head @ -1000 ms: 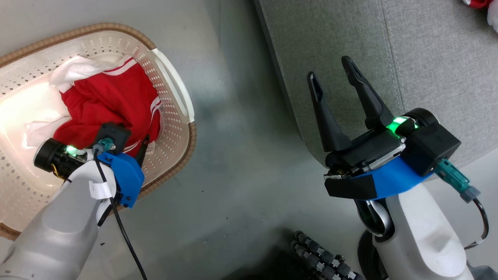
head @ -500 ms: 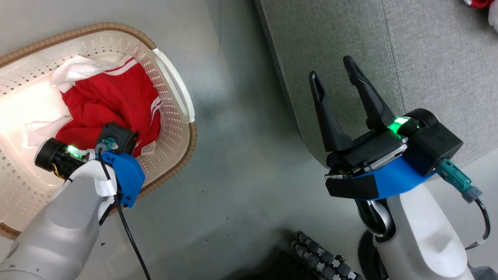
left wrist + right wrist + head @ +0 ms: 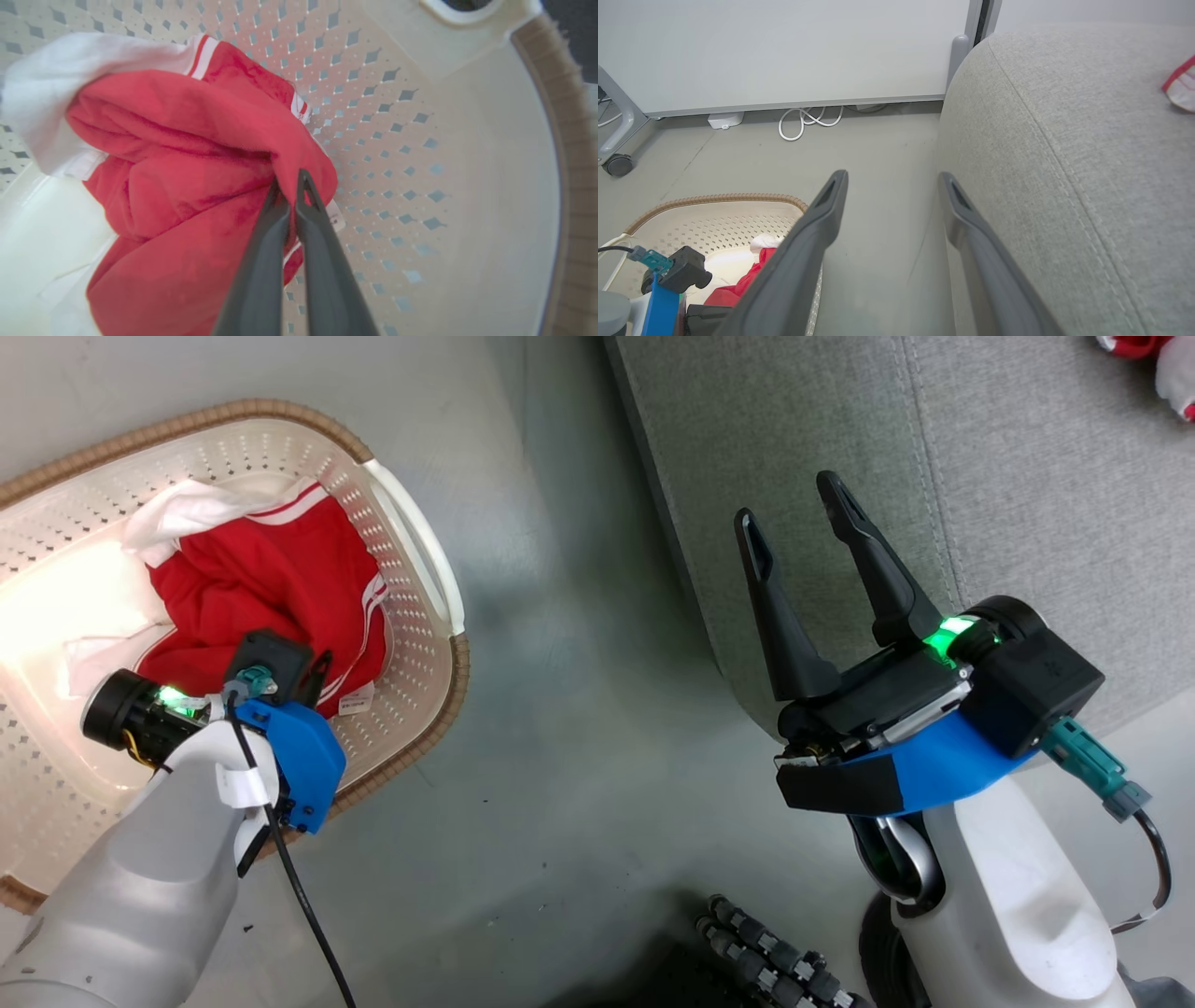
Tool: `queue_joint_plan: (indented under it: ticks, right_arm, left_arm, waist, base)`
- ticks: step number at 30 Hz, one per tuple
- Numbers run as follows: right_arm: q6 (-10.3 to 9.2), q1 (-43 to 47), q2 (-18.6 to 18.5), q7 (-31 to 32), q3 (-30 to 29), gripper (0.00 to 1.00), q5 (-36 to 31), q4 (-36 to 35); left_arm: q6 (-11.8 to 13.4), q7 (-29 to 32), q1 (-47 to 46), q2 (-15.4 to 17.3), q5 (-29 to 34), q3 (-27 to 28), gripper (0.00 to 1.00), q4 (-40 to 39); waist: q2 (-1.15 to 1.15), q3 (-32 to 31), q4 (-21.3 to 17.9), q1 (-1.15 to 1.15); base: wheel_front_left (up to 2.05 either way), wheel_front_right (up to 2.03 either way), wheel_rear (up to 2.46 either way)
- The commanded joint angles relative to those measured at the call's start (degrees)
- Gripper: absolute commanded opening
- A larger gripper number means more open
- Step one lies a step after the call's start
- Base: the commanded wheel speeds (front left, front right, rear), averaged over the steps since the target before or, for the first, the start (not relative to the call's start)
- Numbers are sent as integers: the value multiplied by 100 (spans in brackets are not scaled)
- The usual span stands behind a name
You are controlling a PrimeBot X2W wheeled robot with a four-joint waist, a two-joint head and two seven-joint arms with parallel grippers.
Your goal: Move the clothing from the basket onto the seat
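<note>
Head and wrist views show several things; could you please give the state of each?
Red garment with white trim, bunched in basket, pinched.
Cream perforated plastic basket, upright, holding that garment.
Left gripper, shut on the garment.
Right gripper, open, empty.
Grey woven-fabric seat, red-and-white cloth at far corner.

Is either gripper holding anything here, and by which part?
Left gripper pinches an edge fold of the red white-trimmed garment inside the cream perforated basket; right gripper is open, empty.
</note>
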Motion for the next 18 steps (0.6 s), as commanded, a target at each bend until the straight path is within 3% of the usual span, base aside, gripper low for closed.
queue_joint_plan:
  ticks: [1,5,18]
  right_arm:
    - [1,-82,12,-21,3,100,49,7]
    - [1,-116,12,-21,-13,100,7,51]
    - [1,217,8,-21,-362,100,-499,281]
  left_arm:
    - [-10,-37,-105,-13,-57,7,0,1]
    - [-10,-156,-46,-52,-205,-5,0,-37]
    - [-10,-527,324,-540,-748,-142,0,-362]
  waist:
    - [0,-24,-12,0]
    - [0,-169,11,0]
    - [0,-1275,642,0]
  base:
    - [0,0,0]
    - [0,0,0]
    - [0,0,0]
